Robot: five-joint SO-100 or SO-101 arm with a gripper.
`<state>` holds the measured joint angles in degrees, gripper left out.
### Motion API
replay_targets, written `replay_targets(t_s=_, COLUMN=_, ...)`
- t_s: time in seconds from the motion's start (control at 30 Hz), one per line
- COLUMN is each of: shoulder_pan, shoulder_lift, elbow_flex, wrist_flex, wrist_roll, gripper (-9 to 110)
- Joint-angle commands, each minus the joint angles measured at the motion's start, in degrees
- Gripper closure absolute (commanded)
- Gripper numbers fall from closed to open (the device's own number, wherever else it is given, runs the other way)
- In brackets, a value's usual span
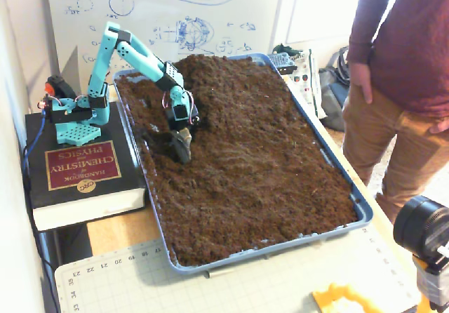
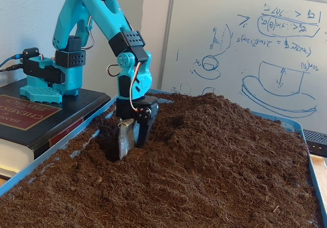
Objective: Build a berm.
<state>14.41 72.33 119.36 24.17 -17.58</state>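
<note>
A blue tray (image 1: 336, 162) is filled with dark brown soil (image 1: 259, 137), also seen in the other fixed view (image 2: 214, 151). The teal arm stands on a book at the tray's left and reaches down into the soil. My gripper (image 1: 184, 148) (image 2: 130, 143) has a grey blade-like finger and a black finger close together, with the tips pushed into the soil. It stands at the edge of a dark hollow (image 2: 107, 136) near the tray's left rim. The soil is heaped higher toward the back of the tray (image 2: 204, 103).
The arm's base sits on a thick chemistry handbook (image 1: 84, 169). A person (image 1: 400, 81) stands at the right of the table. A camera (image 1: 421, 229) stands at the front right. A cutting mat (image 1: 210, 285) lies in front, and a whiteboard (image 2: 265, 49) stands behind.
</note>
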Motion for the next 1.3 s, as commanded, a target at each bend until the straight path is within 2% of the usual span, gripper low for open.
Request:
replay_targets(t_s=0.0, shoulder_pan=-6.59, shoulder_lift=6.86, elbow_flex=-11.43, wrist_flex=-2.11, wrist_roll=2.46, gripper=101)
replay_targets(t_s=0.7, shoulder_pan=-10.63, shoulder_lift=19.60, elbow_flex=-6.77, wrist_flex=-2.11, wrist_roll=2.37, gripper=101)
replay_targets(t_s=0.87, shoulder_pan=-12.83, shoulder_lift=27.25, elbow_flex=0.62, wrist_flex=-2.11, wrist_roll=2.46, gripper=101)
replay_targets(t_s=1.07, shoulder_pan=-14.59, shoulder_lift=41.13, elbow_flex=17.05, wrist_flex=-2.11, wrist_roll=2.02, gripper=101)
replay_targets(t_s=1.27, shoulder_pan=-10.11, shoulder_lift=47.72, elbow_flex=27.25, wrist_flex=-2.11, wrist_roll=0.88, gripper=101)
